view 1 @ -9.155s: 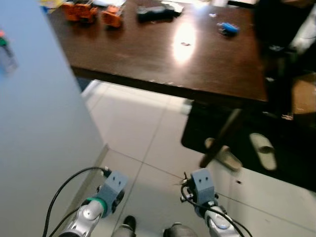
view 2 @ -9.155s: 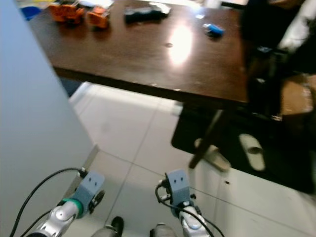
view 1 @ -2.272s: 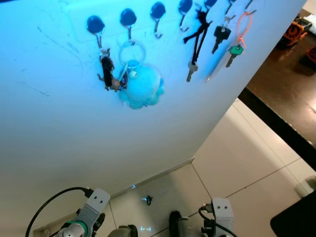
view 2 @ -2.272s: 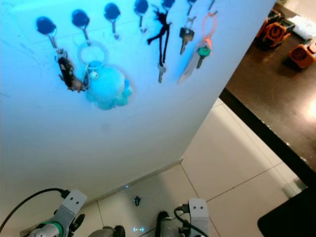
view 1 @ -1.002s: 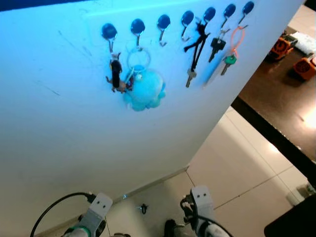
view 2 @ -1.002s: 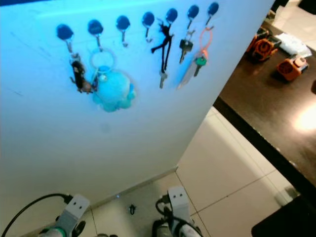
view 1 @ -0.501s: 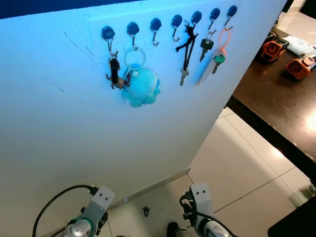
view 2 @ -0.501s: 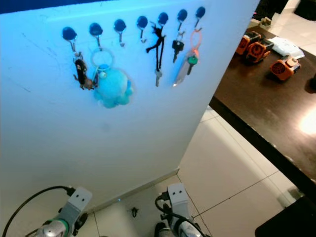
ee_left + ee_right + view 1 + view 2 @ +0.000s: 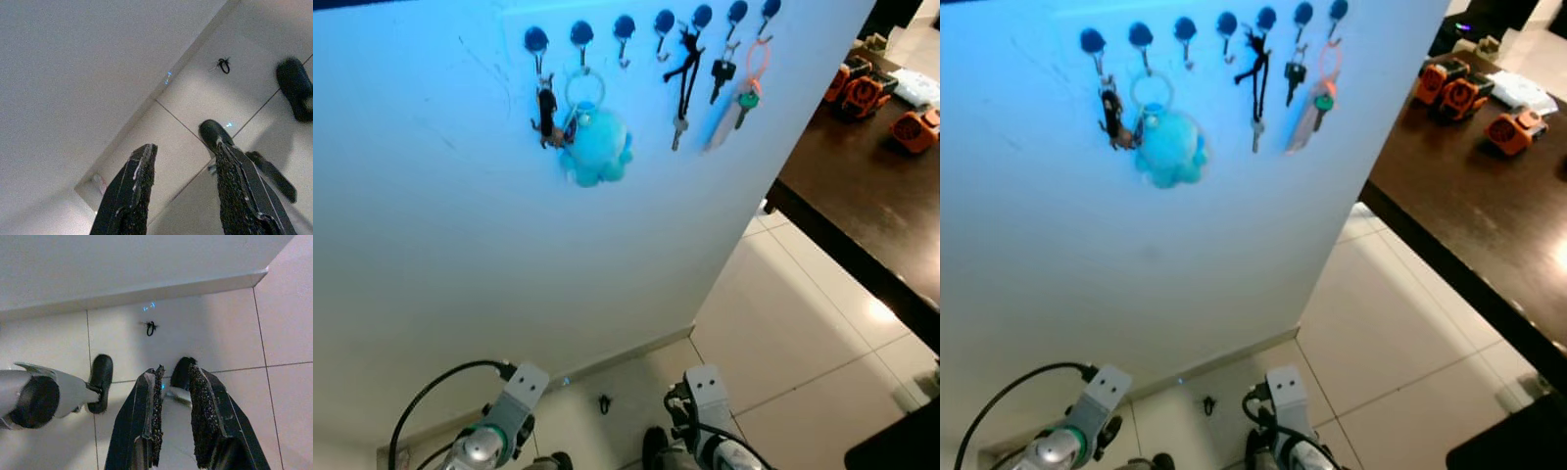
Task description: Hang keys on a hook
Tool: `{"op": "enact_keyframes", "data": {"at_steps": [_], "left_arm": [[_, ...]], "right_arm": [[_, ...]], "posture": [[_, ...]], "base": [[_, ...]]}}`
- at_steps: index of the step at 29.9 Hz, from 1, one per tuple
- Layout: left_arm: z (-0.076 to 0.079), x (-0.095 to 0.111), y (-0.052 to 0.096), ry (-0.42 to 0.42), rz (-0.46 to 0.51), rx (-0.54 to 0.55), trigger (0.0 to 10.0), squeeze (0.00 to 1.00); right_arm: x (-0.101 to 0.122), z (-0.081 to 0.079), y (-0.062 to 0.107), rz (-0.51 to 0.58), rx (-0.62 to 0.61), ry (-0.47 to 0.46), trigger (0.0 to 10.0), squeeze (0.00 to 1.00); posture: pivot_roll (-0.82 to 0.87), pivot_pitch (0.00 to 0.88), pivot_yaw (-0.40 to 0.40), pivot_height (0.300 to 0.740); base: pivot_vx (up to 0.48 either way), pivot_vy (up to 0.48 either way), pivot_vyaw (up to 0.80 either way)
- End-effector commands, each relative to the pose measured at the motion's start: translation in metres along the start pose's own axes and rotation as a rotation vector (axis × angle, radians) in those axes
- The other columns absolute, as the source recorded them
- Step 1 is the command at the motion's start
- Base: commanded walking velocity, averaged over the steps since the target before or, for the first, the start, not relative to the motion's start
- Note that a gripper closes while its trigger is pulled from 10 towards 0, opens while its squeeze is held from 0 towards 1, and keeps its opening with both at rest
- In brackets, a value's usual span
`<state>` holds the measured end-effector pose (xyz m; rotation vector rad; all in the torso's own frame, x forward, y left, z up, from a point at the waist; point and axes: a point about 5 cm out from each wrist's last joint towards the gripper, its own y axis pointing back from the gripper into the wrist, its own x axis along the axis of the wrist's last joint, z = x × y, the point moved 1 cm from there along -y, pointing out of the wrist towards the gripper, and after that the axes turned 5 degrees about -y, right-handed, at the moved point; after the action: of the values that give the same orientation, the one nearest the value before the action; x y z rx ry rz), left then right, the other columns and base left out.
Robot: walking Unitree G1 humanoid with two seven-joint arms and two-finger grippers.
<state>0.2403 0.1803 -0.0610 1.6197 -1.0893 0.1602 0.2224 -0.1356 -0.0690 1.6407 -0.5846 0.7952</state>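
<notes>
A home entryway: wall hooks (image 9: pixel 622 27) hung with keys (image 9: pixel 680 93) (one plush charm), tiled floor (image 9: pixel 783 323), dark table (image 9: pixel 862 166).

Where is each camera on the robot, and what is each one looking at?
Left eye: head, looking down at hooks, keys, both arms.
Right eye: beside it, same wall.
Left wrist: along the open left pincer at the floor.
Right wrist: along the right pincer, floor and left arm.
Shared: a small black thing on the floor.
</notes>
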Motion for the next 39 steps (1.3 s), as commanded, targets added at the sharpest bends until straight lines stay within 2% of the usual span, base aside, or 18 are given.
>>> {"op": "enact_keyframes", "data": {"at_steps": [1,20,27,39], "left_arm": [[0.006,-0.016,0.004,0.006,-0.052,-0.014,10.0,0.0],[0.005,-0.02,0.005,0.009,-0.063,-0.014,10.0,0.0],[0.003,-0.034,0.011,0.014,-0.073,-0.01,10.0,0.0],[-0.003,-0.036,0.012,0.008,-0.063,-0.006,10.0,0.0]], "right_arm": [[-0.003,-0.001,0.001,-0.012,0.004,0.004,10.0,0.0],[-0.007,-0.003,0.001,-0.026,0.01,0.01,10.0,0.0],[-0.007,-0.003,0.001,-0.03,0.012,0.016,10.0,0.0],[-0.005,-0.003,0.001,-0.029,0.013,0.02,10.0,0.0]], "posture": [[-0.06,0.062,0.031,0.74],[-0.05,0.073,0.029,0.74],[-0.05,0.069,0.028,0.74],[-0.05,0.063,0.031,0.74]], "base": [[-0.394,0.0,0.0],[-0.395,0.0,0.0],[-0.393,0.0,0.0],[-0.389,0.0,0.0]]}}
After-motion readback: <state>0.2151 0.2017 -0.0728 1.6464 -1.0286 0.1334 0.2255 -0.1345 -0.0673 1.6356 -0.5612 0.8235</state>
